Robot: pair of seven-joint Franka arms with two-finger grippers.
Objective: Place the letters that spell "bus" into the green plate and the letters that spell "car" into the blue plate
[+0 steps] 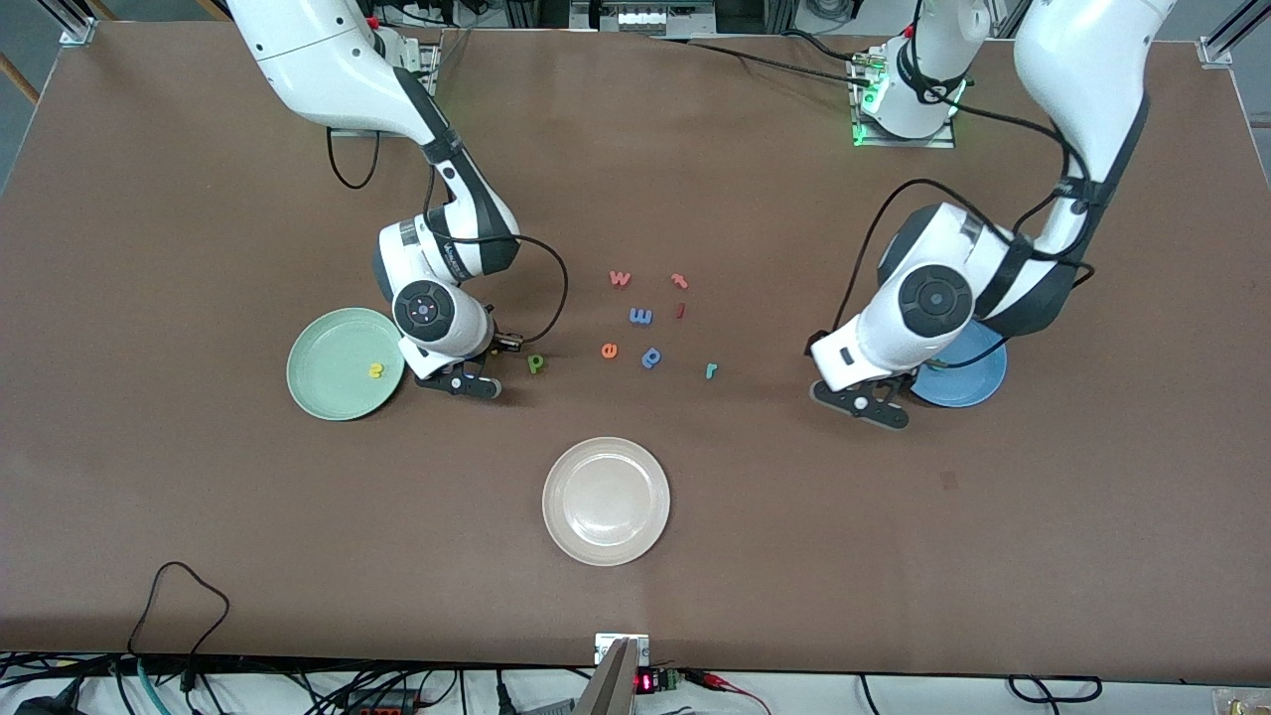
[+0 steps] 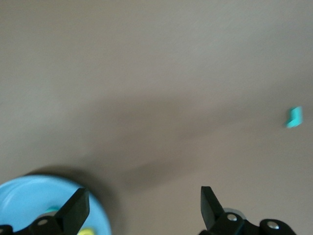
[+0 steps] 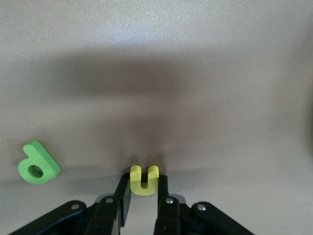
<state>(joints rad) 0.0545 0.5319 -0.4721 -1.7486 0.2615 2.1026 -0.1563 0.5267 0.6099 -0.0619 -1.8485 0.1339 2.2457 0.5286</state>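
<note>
My right gripper (image 3: 143, 193) is down at the table just beside the green plate (image 1: 323, 392), on the side toward the middle of the table, its fingers (image 3: 123, 196) closed on the yellow "u" (image 3: 144, 179). The green "p" (image 1: 536, 363) lies flat on the table close by, apart from my fingers. One yellow letter (image 1: 375, 370) lies inside the green plate; I cannot make out its shape.

My left gripper (image 2: 142, 208) hangs with jaws spread wide and empty, over the table at the edge of the blue plate (image 1: 978, 382). The left wrist view shows something teal and something yellow in that plate, mostly hidden by my finger.

The teal "r" (image 1: 710, 370) lies on the bare table between the two grippers, toward the left arm's end of the loose letters. An orange "e" (image 1: 609, 350), a blue letter (image 1: 651, 357) and others lie scattered near it. The cream plate (image 1: 606, 500) sits nearer the front camera.
</note>
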